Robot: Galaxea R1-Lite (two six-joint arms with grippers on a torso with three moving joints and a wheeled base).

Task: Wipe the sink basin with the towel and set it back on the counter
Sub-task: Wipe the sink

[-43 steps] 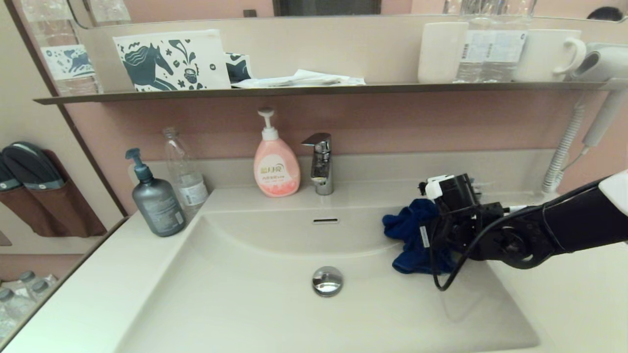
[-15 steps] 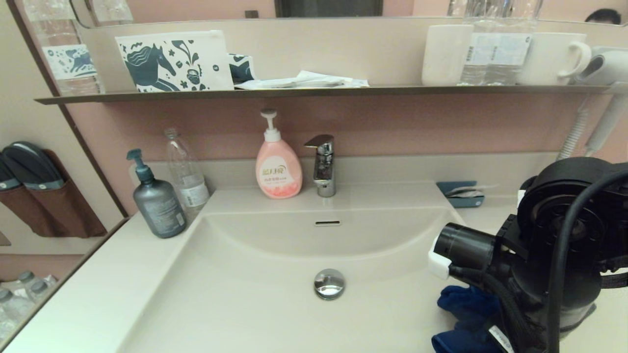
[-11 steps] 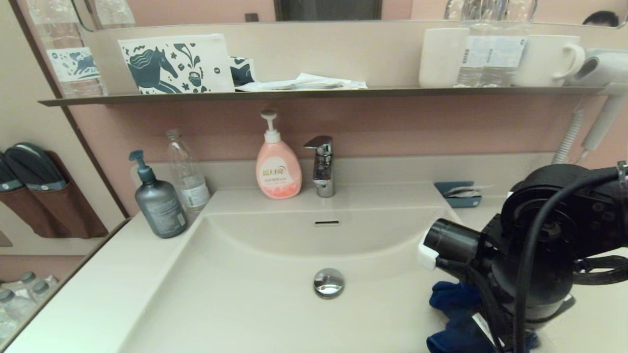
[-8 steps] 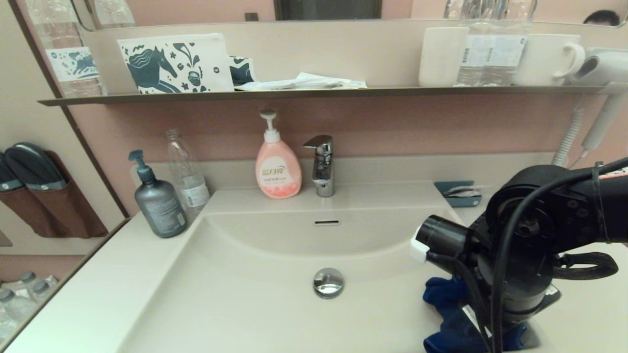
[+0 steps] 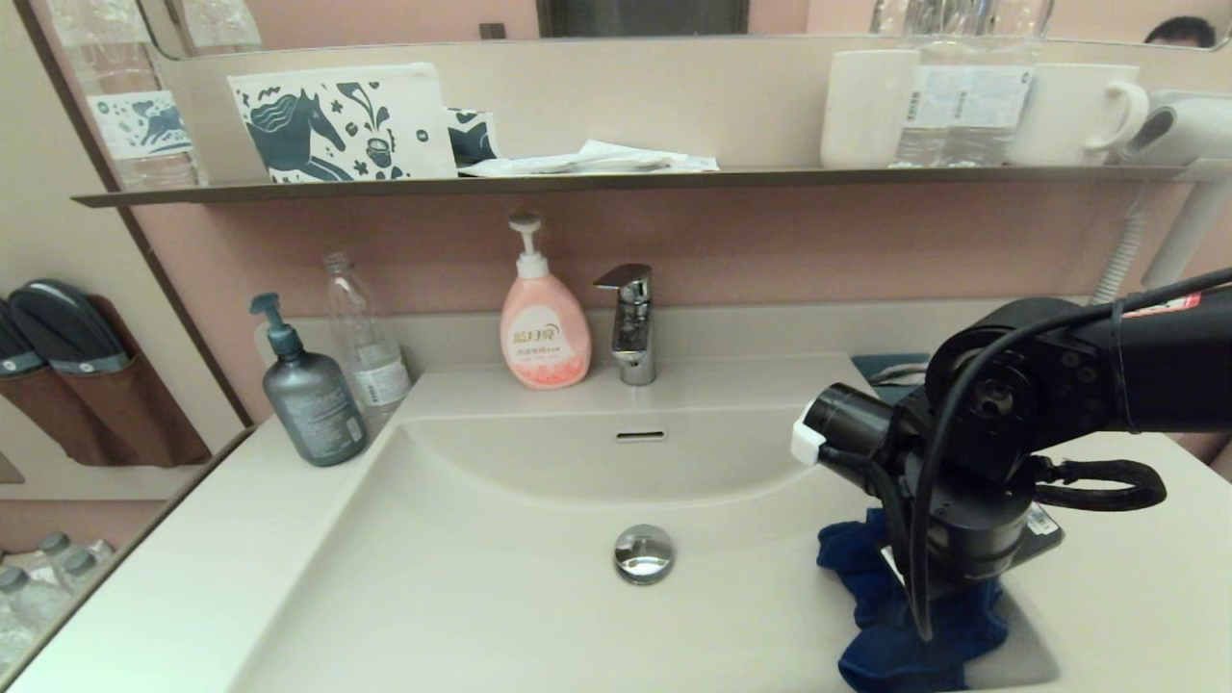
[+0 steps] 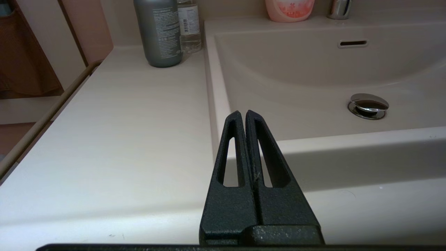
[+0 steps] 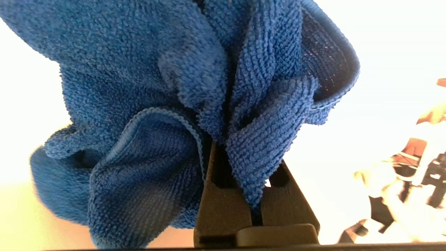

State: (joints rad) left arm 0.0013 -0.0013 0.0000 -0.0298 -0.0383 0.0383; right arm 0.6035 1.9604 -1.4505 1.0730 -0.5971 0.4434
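Note:
The royal-blue towel (image 5: 890, 630) lies bunched in the front right corner of the off-white sink basin (image 5: 520, 481), against its floor and right slope. My right gripper (image 7: 232, 153) points down into it and is shut on the towel (image 7: 146, 104); folds hide the fingertips. In the head view the black wrist covers the fingers. The chrome drain plug (image 5: 643, 552) is to the towel's left, apart from it. My left gripper (image 6: 242, 113) is shut and empty, parked over the counter (image 6: 115, 118) at the basin's front left corner.
Along the back stand a grey pump bottle (image 5: 308, 399), a clear bottle (image 5: 364, 346), a pink soap dispenser (image 5: 542, 332) and the chrome tap (image 5: 630, 322). A teal tray (image 5: 885, 369) peeks from behind my right arm. Above, a shelf (image 5: 616, 179) holds cups.
My right arm dragged the towel from the basin's back right slope to its front right corner. Over the last second the wrist shifted left and farther back, towel still gripped.

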